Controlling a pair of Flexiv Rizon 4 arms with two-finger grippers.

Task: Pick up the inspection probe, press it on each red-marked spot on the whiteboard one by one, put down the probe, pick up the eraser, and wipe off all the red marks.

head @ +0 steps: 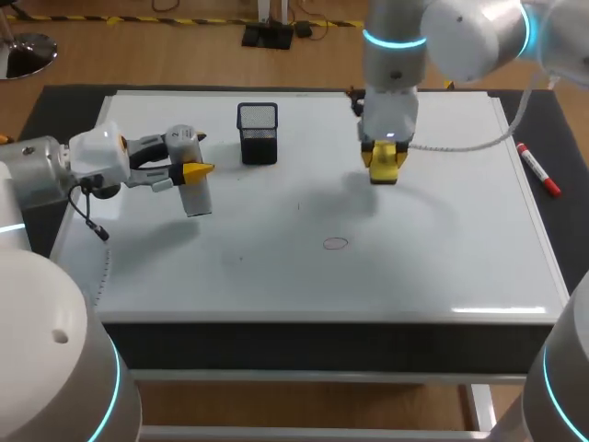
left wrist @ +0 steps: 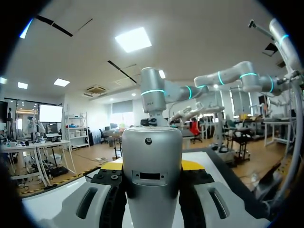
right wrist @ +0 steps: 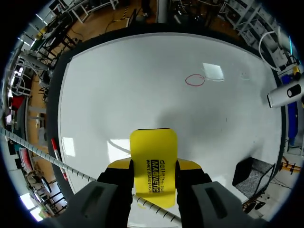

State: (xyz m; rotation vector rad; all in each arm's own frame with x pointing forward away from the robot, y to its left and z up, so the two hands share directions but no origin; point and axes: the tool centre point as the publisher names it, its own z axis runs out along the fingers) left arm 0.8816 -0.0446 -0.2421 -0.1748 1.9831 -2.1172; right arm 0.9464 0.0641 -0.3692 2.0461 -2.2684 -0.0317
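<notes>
— Over the board (head: 442, 276), two claws are hanging. What is the left claw (head: 195, 170) doing?
— It is squeezing the probe (head: 196, 195) from two sides. The probe is sitting right between the yellow tips and hanging down from them, above the left side of the board.
— Is the probe touching the board?
— No.
— And the right claw (head: 385, 155)?
— It is pinching the eraser (right wrist: 153, 161). The yellow eraser is sitting between its fingers and poking out ahead of them, over the far middle of the board.
— Where is the red mark?
— One red ring (head: 336, 243) is showing near the middle of the board. It is lying on the near side of the eraser, well apart from both claws.
— What else is sitting there?
— A black mesh cup (head: 258, 133) is standing on the far part of the board, between the two claws. A red pen (head: 538, 170) is lying at the board's right edge.
</notes>
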